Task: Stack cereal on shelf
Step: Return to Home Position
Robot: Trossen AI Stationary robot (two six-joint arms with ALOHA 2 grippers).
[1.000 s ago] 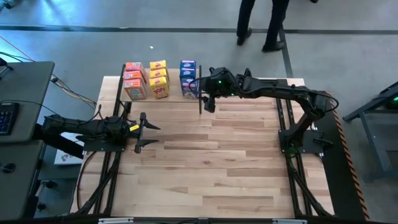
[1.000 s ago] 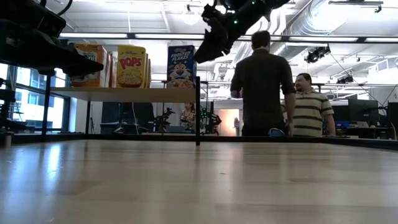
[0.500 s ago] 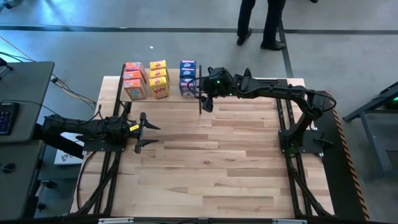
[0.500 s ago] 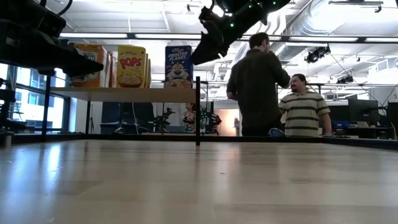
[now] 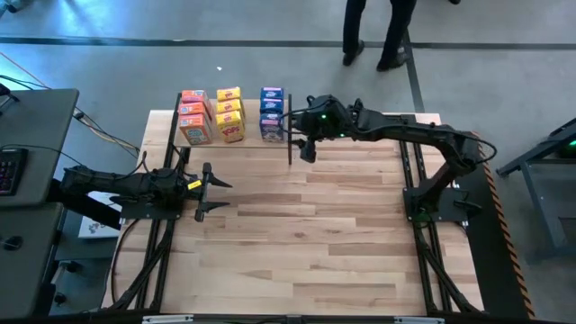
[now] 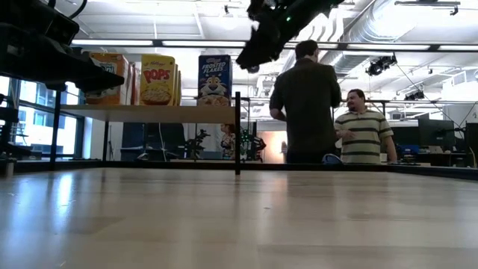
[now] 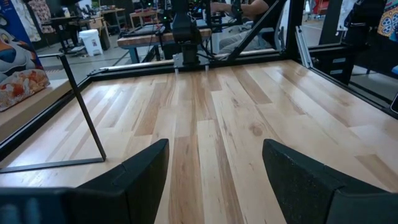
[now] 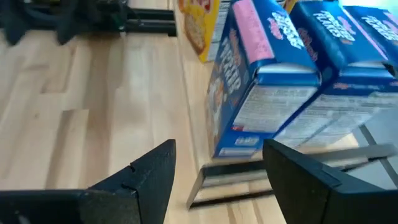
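The cereal boxes stand upright in three rows on the shelf (image 6: 149, 112) at the table's far left: orange-red (image 5: 193, 115), yellow (image 5: 229, 112) and blue (image 5: 272, 112). Their bases rest on the light-wood board. My right gripper (image 5: 304, 151) hovers open just right of the blue row. It is above shelf height in the low view (image 6: 249, 63). The nearest blue box (image 8: 249, 81) lies ahead of the fingers, and nothing is between them (image 8: 217, 155). My left gripper (image 5: 205, 191) waits open low at the table's left side, empty (image 7: 214, 155).
The shelf's thin black corner post (image 5: 290, 144) stands close beside my right gripper. Bare plank tabletop (image 5: 306, 234) fills the middle and near side. Two people (image 6: 306, 104) stand beyond the far edge. A desk with a keyboard (image 5: 18, 162) sits left of the table.
My right gripper has barely moved beside the blue boxes, staying open and empty. The people behind the table have shifted.
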